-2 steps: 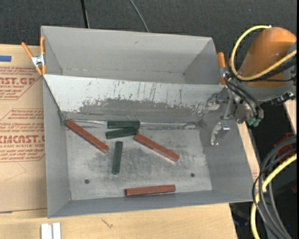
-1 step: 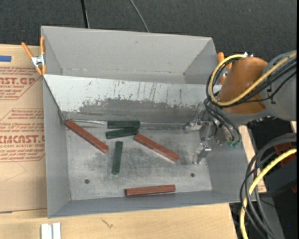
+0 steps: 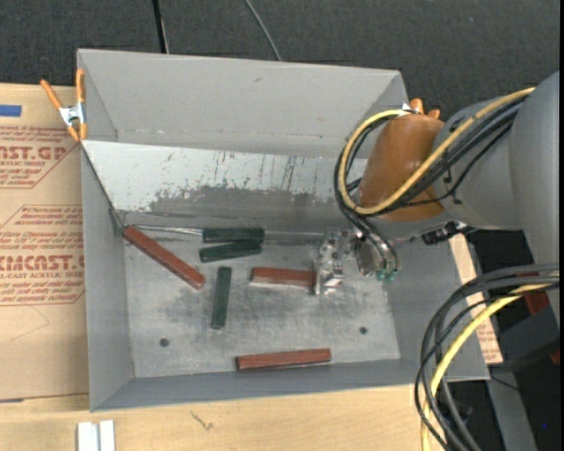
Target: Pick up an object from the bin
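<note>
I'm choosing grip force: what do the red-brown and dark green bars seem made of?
The flat red-brown bars look like matte painted wood or plastic, I can't tell which: even colour, straight edges, no glints. The flat dark green bars look the same.

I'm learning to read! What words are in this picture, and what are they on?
"CAST.GP": red print on the brown cardboard sheet left of the grey metal bin, start cut off.
Smaller red lines there: too blurred to read.
The reddish-brown bars and dark green bars: no writing.
</note>
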Available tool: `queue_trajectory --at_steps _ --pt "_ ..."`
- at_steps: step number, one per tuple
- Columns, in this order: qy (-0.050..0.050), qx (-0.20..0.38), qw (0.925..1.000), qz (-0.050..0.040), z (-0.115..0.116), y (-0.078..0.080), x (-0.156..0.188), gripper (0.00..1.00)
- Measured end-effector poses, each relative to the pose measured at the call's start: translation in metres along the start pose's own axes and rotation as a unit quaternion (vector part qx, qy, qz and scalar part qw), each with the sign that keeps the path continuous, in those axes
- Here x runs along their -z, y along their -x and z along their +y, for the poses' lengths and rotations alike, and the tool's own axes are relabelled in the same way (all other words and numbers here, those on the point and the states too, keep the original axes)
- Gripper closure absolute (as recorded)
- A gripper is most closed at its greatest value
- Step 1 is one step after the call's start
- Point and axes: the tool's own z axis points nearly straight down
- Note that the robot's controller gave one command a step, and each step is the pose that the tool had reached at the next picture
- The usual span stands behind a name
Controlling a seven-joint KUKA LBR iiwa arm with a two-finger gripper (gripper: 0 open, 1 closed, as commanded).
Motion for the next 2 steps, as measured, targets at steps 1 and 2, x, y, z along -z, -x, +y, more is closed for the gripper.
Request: queue_trajectory --at_steps 1,2 --pt "0.000 0.000 1.0000 0.0000 0.000 0.000 0.000 1.00" --pt "0.000 0.000 1.0000 -0.0013 -0.017 -0.008 0.189 1.00"
